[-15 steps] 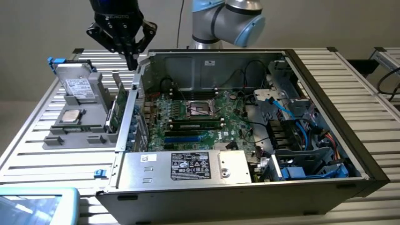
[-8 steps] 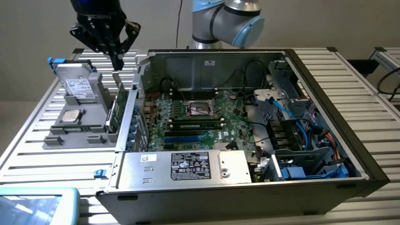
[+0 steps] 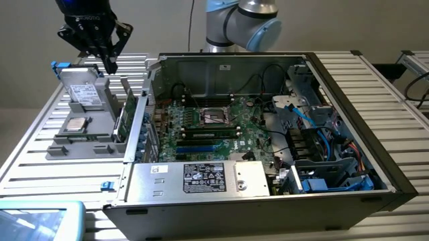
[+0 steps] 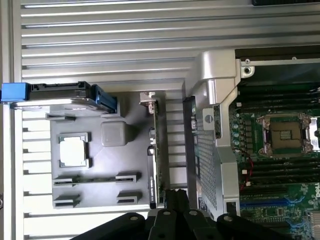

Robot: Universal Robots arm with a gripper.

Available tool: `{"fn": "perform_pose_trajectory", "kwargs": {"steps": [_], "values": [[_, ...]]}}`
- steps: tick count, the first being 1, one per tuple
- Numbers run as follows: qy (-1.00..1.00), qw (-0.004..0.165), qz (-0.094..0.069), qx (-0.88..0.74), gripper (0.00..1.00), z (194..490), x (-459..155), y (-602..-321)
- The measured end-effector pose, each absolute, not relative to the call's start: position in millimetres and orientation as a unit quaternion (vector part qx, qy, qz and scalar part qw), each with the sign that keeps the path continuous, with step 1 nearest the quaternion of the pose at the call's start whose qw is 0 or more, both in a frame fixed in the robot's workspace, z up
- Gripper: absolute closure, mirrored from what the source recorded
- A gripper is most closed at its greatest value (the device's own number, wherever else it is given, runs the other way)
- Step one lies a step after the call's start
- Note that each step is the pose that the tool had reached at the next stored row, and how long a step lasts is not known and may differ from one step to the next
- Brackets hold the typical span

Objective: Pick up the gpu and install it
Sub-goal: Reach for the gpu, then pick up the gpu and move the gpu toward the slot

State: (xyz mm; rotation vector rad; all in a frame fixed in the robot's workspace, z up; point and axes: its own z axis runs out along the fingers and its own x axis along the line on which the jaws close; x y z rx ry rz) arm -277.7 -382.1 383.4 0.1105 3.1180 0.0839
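The gpu [image 3: 125, 111] stands on its edge in a slot of the grey parts holder [image 3: 74, 145], beside the open computer case [image 3: 375, 165] on the exterior view's left. It shows a green board face. My gripper [image 3: 109, 67] hangs above the card's near half, apart from it, with its black fingers drawn together and nothing between them. In the wrist view the gpu [image 4: 154, 150] appears edge-on as a thin dark strip, and my gripper [image 4: 176, 197] is shut close over one end of it.
A silver hard drive [image 3: 86, 93] with blue tabs and a processor chip [image 3: 77, 124] also rest in the holder. The case wall [image 3: 142, 108] rises right next to the card. Inside lie the motherboard [image 3: 214, 125], cables and a power supply [image 3: 201, 178].
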Motion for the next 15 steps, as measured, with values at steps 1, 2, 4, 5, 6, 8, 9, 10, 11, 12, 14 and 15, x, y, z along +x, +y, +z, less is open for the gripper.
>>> {"fn": "perform_pose_trajectory", "kwargs": {"steps": [1, 2, 4, 5, 6, 8, 9, 10, 11, 12, 14, 15], "values": [[0.999, 0.01, 0.027, 0.035, 0.88, 383.1, -281.4, -381.5], [0.999, 0.01, 0.027, 0.035, 0.88, 382.7, -285.7, -381.0], [0.999, 0.01, 0.027, 0.035, 0.88, 382.0, -292.4, -379.9], [0.999, 0.01, 0.028, 0.035, 0.88, 381.7, -294.9, -379.2], [0.999, 0.01, 0.028, 0.035, 0.88, 381.3, -296.7, -378.5], [0.999, 0.01, 0.028, 0.035, 0.88, 380.5, -298.9, -376.3], [0.999, 0.01, 0.028, 0.035, 0.88, 380.2, -299.3, -375.3], [0.999, 0.01, 0.028, 0.035, 0.88, 379.9, -299.4, -374.5], [0.999, 0.01, 0.028, 0.035, 0.88, 379.8, -299.4, -374.5], [0.999, 0.01, 0.028, 0.035, 0.88, 379.8, -299.4, -374.5], [0.999, 0.01, 0.028, 0.035, 0.88, 379.9, -299.4, -374.5], [0.999, 0.01, 0.028, 0.035, 0.88, 379.8, -299.4, -374.5]]}}
